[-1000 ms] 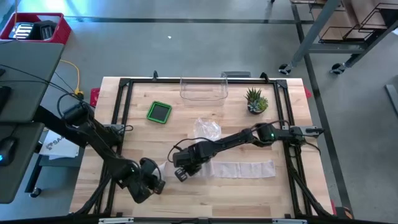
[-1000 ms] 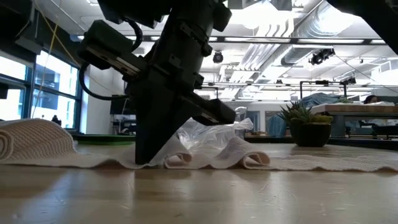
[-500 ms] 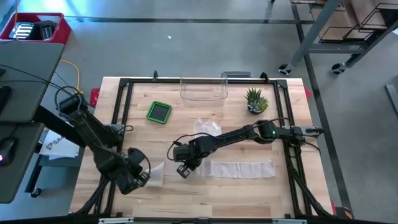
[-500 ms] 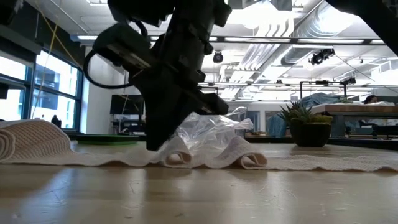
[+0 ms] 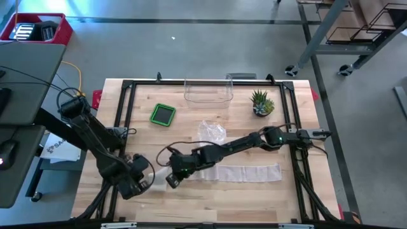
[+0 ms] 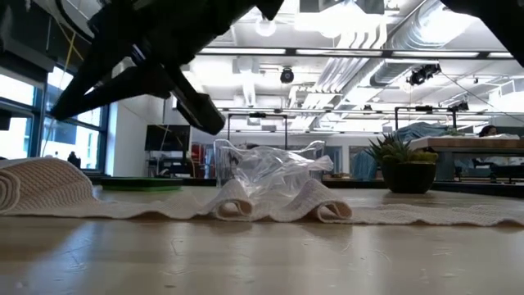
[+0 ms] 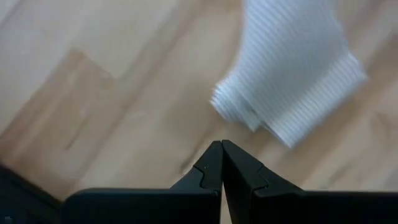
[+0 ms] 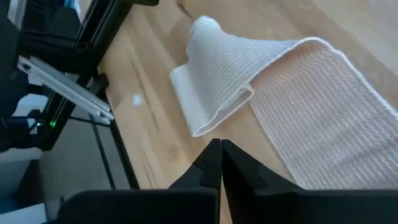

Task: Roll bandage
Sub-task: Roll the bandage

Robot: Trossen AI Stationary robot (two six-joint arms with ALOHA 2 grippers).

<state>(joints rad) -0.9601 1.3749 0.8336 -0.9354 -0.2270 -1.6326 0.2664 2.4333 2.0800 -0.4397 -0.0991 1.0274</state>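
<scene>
On the wooden surface, bandage lies flat, its left end partly rolled. Right pincer closed, empty, just over that roll. Left pincer closed, empty, beside it. Crumpled plastic behind.

Both arms low over bandage

Bright ceiling lights glare in the low view; the near arm is a blurred silhouette; the left wrist view is soft.
</scene>
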